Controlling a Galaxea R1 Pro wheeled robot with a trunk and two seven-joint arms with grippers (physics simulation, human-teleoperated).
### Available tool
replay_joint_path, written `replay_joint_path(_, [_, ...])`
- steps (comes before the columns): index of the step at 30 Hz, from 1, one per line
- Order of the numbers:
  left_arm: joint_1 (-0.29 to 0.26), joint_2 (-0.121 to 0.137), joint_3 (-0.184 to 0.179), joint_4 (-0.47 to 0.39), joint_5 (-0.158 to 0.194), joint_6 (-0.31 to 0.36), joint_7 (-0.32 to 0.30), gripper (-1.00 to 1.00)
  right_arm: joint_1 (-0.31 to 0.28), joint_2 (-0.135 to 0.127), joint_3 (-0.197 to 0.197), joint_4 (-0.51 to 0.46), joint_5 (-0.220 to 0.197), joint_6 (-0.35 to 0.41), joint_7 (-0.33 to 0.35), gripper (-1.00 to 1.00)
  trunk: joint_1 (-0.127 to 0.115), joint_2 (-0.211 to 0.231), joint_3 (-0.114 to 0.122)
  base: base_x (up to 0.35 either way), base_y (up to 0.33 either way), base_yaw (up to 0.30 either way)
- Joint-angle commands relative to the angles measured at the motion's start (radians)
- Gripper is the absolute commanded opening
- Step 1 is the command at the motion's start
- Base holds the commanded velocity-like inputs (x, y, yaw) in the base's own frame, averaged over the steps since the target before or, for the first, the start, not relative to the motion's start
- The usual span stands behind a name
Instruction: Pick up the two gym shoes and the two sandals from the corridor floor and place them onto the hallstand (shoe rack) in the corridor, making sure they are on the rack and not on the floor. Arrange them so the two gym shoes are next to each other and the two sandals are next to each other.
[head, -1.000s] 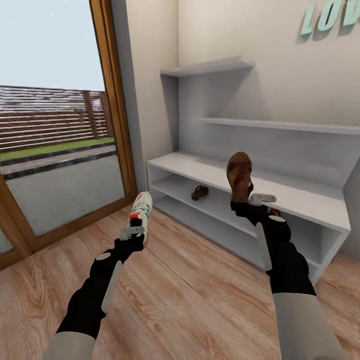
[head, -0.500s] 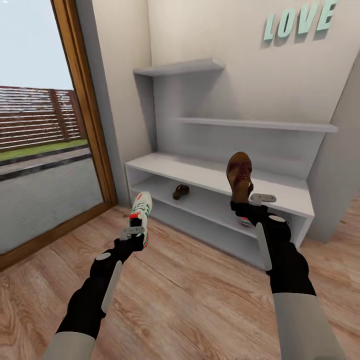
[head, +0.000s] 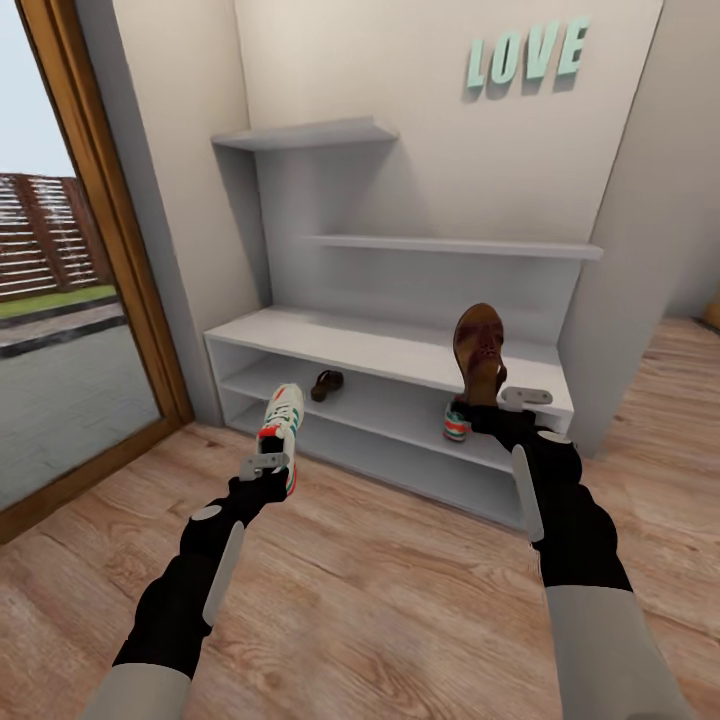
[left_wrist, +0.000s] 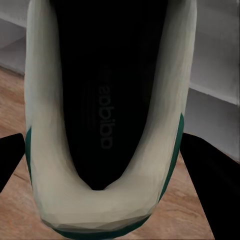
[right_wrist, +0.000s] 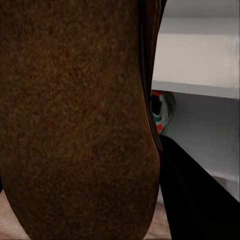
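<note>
You are carrying a shoe in each arm. Your left gripper (head: 268, 466) has its fingers clamped on the heel of one gym shoe (head: 283, 424), which stands toe-up in the air above the corridor floor (head: 380, 600), just in front of the left end of the hallstand (head: 400, 352). Your right gripper (head: 512, 402) grips one sandal (head: 479, 352) by its heel end, also toe-up, and in the head view it overlaps the right part of the hallstand's flat top.

The other two shoes already sit on the hallstand's upper open shelf: the second sandal (head: 326, 383) lies towards the left end, and the second gym shoe (head: 457, 422) stands towards the right end, partly hidden behind your right wrist (its green-and-red side also peeks past the sandal in the right wrist view (right_wrist: 162, 111)).

The trouble I foresee is pairing. Each arm holds the shoe whose mate lies nearer the other arm, so setting each one down straight ahead would probably leave the pairs apart. Crossing your arms to fix that risks a collision between them.

Both shoes are held only at the heel and stand tall, so a knock against the front edge of the flat top while you reach into the shelf could twist one loose and drop it on the floor. The shelf opening looks low for an upright shoe; tilt each one flat before entering.
</note>
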Motion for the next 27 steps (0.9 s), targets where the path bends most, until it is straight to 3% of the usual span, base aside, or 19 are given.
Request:
replay_joint_path(1, [0.0, -0.001, 0.003, -0.002, 0.004, 0.006, -0.004, -1.0, -0.001, 0.001, -0.001, -0.001, 0.0, 0.005, -0.002, -1.0, 0.0, 0.0, -0.001, 0.0, 0.013, -0.292])
replay_joint_path(10, [0.0, -0.001, 0.003, -0.001, 0.004, 0.006, -0.005, -1.0, -0.001, 0.001, -0.001, -0.001, 0.001, 0.006, -0.002, -1.0, 0.0, 0.0, -0.001, 0.023, 0.021, -0.292])
replay_joint_path(18, [0.0, -0.001, 0.003, -0.001, 0.005, 0.006, -0.005, -1.0, -0.001, 0.001, 0.0, -0.001, 0.001, 0.005, -0.002, -1.0, 0.0, 0.0, -0.001, 0.142, 0.221, -0.293])
replay_joint_path(27, [0.0, -0.001, 0.003, -0.002, 0.004, 0.006, -0.005, -1.0, -0.001, 0.001, 0.001, -0.001, 0.001, 0.005, -0.002, -1.0, 0.0, 0.0, -0.001, 0.019, 0.051, -0.292])
